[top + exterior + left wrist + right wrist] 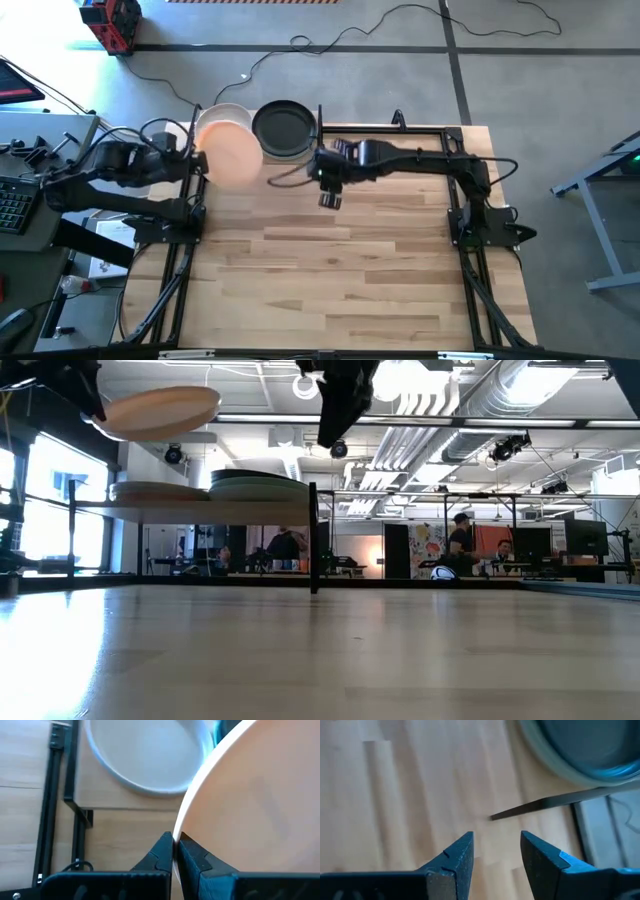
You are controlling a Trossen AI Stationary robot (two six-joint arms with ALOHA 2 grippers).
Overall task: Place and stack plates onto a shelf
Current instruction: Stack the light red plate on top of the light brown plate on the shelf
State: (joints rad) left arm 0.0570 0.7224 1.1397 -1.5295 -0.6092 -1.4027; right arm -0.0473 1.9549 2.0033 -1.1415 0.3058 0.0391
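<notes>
A peach plate (pixel 235 152) hangs above the left end of the shelf (pixel 200 501) at the table's far edge, with my left gripper (pixel 175 842) shut on it. Under it a pale plate (pixel 150 755) lies on the shelf board. Beside that one, a black plate (pixel 285 128) tops a low stack (pixel 262 484) on the shelf's right half. My right gripper (pixel 330 198) stands open over bare tabletop just near of the shelf, with nothing between its fingers (pixel 465 855). My left gripper pinches the peach plate's rim (pixel 176 827) between its two fingers, at the plate's left edge. The fingers come from the table's left, slanting down. The plate is lifted clear above the shelf and sits almost level, tipped a little (pixel 160 410).
Black metal frames (pixel 185 260) run along the table's left and right sides by the arm bases. A black shelf post (pixel 314 538) stands at the shelf's right end. Wide bare wooden tabletop (pixel 330 290) lies near of the shelf. People show in the room beyond.
</notes>
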